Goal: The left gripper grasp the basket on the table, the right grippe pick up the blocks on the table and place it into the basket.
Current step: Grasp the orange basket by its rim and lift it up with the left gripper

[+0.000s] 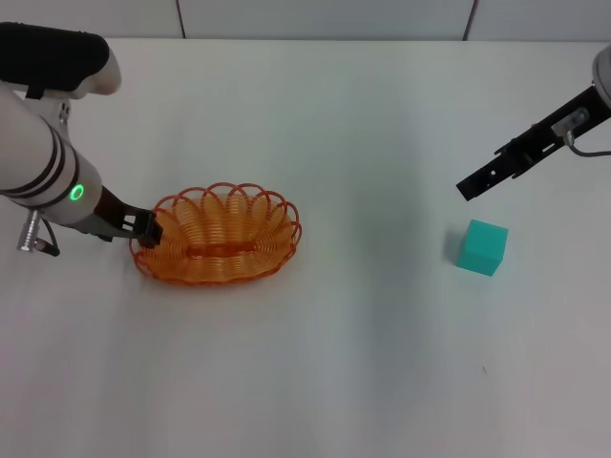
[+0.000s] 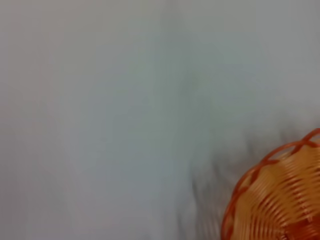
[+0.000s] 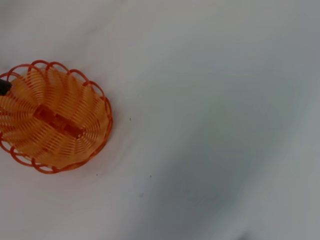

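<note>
The orange wire basket (image 1: 220, 239) rests on the white table (image 1: 334, 363), left of centre. My left gripper (image 1: 148, 230), on the arm with the green ring, is at the basket's left rim and part open. A dark tip (image 3: 3, 86) shows at that same rim of the basket (image 3: 52, 117) in the right wrist view. The left wrist view holds only a piece of the basket's rim (image 2: 280, 200). The teal block (image 1: 482, 247) sits on the table at the right. My right gripper (image 1: 470, 187) hangs in the air just behind and above it, apart from it.
The white table's far edge (image 1: 315, 39) runs along the back, with a grey wall behind it. Bare tabletop lies between the basket and the block and along the front.
</note>
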Motion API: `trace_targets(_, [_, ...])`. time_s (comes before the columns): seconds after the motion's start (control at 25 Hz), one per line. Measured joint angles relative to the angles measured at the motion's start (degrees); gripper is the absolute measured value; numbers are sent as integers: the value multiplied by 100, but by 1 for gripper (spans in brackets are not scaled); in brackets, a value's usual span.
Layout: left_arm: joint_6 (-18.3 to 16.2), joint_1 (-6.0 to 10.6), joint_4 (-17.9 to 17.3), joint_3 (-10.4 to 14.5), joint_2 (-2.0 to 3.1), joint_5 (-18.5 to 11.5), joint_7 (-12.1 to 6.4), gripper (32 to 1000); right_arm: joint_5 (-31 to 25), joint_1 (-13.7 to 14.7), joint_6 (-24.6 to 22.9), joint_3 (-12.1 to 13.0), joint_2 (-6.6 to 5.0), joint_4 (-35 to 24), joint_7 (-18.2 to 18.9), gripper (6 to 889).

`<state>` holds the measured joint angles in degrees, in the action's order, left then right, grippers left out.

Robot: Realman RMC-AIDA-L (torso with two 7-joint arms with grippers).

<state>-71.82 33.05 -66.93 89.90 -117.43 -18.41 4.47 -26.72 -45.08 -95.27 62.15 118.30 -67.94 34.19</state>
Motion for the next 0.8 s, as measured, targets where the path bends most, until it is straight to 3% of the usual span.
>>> trace_targets(0.44, [219,96,369,53,-8,-138,-21,465,-140,-2,48,5,-6,20,0,847])
trace_targets(0.8, [300,121,440,113,-11,-286,-78,448,-141,-10,68,8,-9,79,0,847])
